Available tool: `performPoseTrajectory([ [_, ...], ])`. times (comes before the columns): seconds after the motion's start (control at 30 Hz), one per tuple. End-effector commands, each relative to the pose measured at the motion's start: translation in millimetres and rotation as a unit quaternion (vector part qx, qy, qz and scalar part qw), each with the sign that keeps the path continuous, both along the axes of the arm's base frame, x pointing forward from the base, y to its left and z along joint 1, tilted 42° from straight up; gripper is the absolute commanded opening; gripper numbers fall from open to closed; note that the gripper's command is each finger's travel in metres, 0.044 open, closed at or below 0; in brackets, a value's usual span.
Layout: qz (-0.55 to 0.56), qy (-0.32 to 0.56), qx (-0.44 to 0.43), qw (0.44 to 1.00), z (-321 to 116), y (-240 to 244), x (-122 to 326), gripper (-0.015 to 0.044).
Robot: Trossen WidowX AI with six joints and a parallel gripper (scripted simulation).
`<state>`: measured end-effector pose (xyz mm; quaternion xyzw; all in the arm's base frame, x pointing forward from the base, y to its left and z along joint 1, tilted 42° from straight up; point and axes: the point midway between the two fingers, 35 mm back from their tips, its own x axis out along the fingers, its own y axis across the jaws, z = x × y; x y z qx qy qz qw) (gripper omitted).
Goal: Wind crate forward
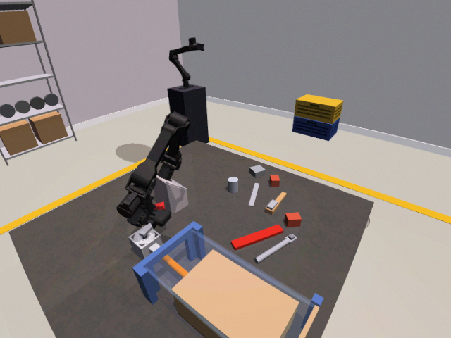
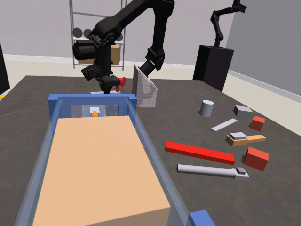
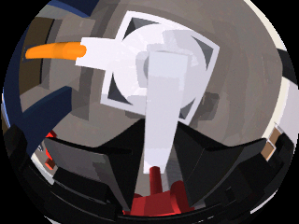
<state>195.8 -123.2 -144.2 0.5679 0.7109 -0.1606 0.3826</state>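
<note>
"While you have the top view, where is the gripper (image 1: pixel 146 222) (image 2: pixel 106 92) (image 3: pixel 159 123)?"

"Low over the winch (image 1: pixel 140 246) (image 3: pixel 126 61), at the handle (image 1: pixel 146 230) (image 2: pixel 114 91) (image 3: pixel 163 103), which is seated on top of it."

"And the crate (image 1: pixel 237 291) (image 2: pixel 102 170)?"

"Inside the cubby (image 1: pixel 286 286) (image 2: pixel 162 157), sitting flat, its front short of the blue frame (image 1: pixel 169 245) (image 2: pixel 92 95) (image 3: pixel 47 112). The orange strap (image 1: pixel 175 265) (image 2: pixel 94 113) (image 3: pixel 56 49) spans that gap and leads towards the winch."

"What does the exterior view give you?"

"The crate behind the frame again, top level, with a bit of strap ahead of it. Out to the side lie a red bar (image 1: pixel 257 236) (image 2: pixel 199 152), a grey wrench (image 1: pixel 275 248) (image 2: pixel 206 170) and a brush (image 1: pixel 275 203) (image 2: pixel 245 139). The handle's red knob (image 1: pixel 159 205) (image 2: pixel 123 81) (image 3: pixel 159 204) shows beside the gripper."

"Now the wrist view: are the fingers apart?"

"No, they're clamped on the handle, near its knob end. The arm of it runs from the middle of the winch back between them, and the strap leaves the winch on the left of the picture."
</note>
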Motion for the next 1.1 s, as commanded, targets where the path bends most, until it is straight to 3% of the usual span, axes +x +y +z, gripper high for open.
performPoseTrajectory([
  [0.0, -0.002, 0.002, 0.000, 1.000, -2.7, 1.9, 0.6, 0.0000],
  [1.07, -0.020, 0.018, 0.000, 1.000, -9.3, 9.3, 0.8, 0.0000],
])
